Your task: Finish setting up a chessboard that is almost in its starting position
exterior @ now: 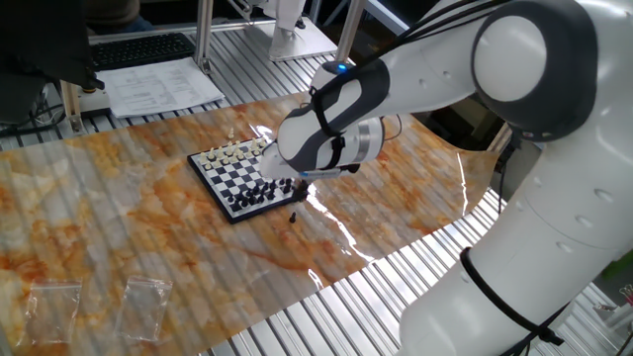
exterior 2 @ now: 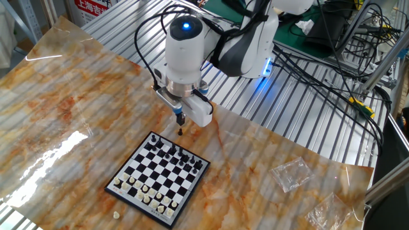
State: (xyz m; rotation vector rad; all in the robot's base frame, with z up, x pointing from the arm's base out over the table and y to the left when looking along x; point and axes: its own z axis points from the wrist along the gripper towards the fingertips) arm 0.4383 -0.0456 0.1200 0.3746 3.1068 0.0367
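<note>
The chessboard point(exterior: 237, 178) lies on the marbled sheet, with a cream row at the far side and a black row at the near side; it also shows in the other fixed view point(exterior 2: 160, 179). A tiny black piece point(exterior: 293, 217) stands off the board on the sheet and also shows in the other fixed view point(exterior 2: 180, 131). My gripper point(exterior: 298, 186) hangs just above it at the board's corner, seen in the other fixed view as well point(exterior 2: 181, 118). Its fingers look pressed together with nothing between them. A cream piece point(exterior: 231, 135) stands off the board beyond the cream row and shows in the other fixed view too point(exterior 2: 117, 215).
Two clear plastic bags point(exterior: 99, 302) lie at the sheet's near left, seen at the right in the other fixed view point(exterior 2: 291, 172). Papers and a keyboard point(exterior: 148, 69) lie at the back. The sheet's edge and the slatted metal table point(exterior: 326, 307) run close beside the board.
</note>
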